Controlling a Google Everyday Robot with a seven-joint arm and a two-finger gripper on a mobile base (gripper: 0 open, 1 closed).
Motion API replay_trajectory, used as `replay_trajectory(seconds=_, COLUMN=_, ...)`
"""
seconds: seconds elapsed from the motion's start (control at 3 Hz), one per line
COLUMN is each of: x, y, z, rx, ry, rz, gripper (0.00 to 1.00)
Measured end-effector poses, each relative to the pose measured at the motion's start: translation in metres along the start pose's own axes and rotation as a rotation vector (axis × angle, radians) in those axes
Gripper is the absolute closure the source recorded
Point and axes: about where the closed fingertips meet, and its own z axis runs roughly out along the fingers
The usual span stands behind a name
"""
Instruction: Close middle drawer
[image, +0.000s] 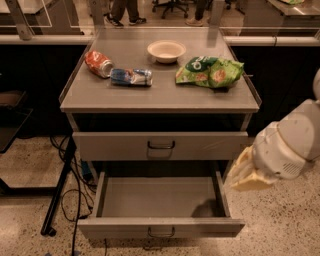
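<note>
1. While the middle drawer (200, 227) stands pulled far out below the front edge of the counter (160, 107), its tray bare and its low front panel nearest the camera, the closing push is not yet made.
2. The gripper (235, 179) hangs below the counter's front right corner, just beside the drawer's right wall. I cannot tell whether it is clenched or released.
3. To do this well, I judge it should come round in front of the panel, meet it near the small dark handle (161, 231), and press straight back toward the counter's rear edge. A shove at the right end could skew the drawer.
4. It should stay low, clear of the shut upper drawer (210, 146).
5. The red can (98, 64), blue can (131, 76), bowl (166, 50) and green chip bag (210, 71) lie on top, well apart from the work.
6. The lowest drawer is not visible beneath the panel, the arm runs off the right side, and shadow covers the tray's rear right corner.
</note>
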Motion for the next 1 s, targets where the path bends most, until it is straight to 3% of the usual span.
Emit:
replay_trajectory(seconds=0.33, x=-0.003, y=0.025, z=0.052, rx=0.006, ry=-0.124, rz=-0.067, gripper=1.00)
replay_trajectory(seconds=0.67, x=0.000, y=0.030, z=0.076, rx=0.072, ry=-0.154, rz=-0.123, gripper=1.00)
replay_trajectory(seconds=1.0, x=0.007, y=0.017, z=0.087, rx=0.126, ry=-0.120, rz=-0.155, gripper=1.00)
